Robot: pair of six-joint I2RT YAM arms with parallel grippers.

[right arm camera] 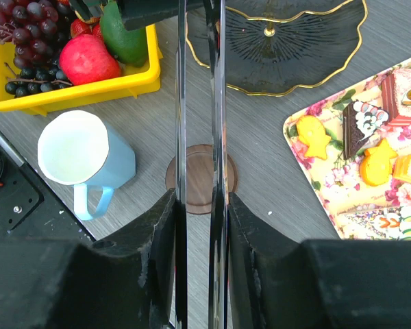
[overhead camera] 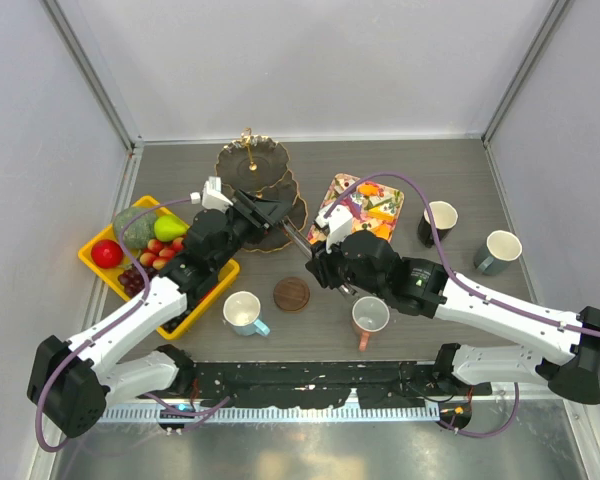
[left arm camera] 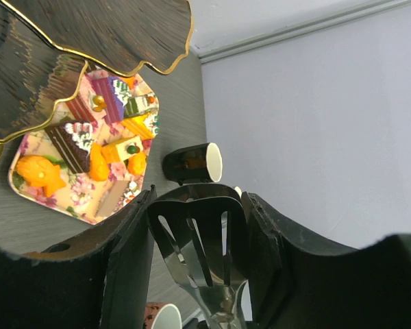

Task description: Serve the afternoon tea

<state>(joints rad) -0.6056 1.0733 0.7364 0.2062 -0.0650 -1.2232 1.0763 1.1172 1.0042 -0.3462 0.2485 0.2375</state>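
Metal tongs (overhead camera: 295, 238) hang above the table between both grippers. My right gripper (overhead camera: 315, 262) is shut on their two long arms (right arm camera: 180, 103), which run straight out between its fingers (right arm camera: 157, 226). My left gripper (overhead camera: 270, 215) sits at the tongs' slotted head (left arm camera: 198, 233), a finger pressed against each side. The dark scalloped stand (overhead camera: 242, 160) with its gold handle stands just behind, empty. Orange pastries and cake slices lie on a floral tray (overhead camera: 365, 205) to its right.
A black mug (overhead camera: 438, 222) and a grey mug (overhead camera: 500, 250) stand at the right. A white-and-blue mug (overhead camera: 243, 312), a wooden coaster (overhead camera: 291, 294) and a pinkish mug (overhead camera: 370, 317) sit near the front. A yellow fruit crate (overhead camera: 90, 260) is at the left.
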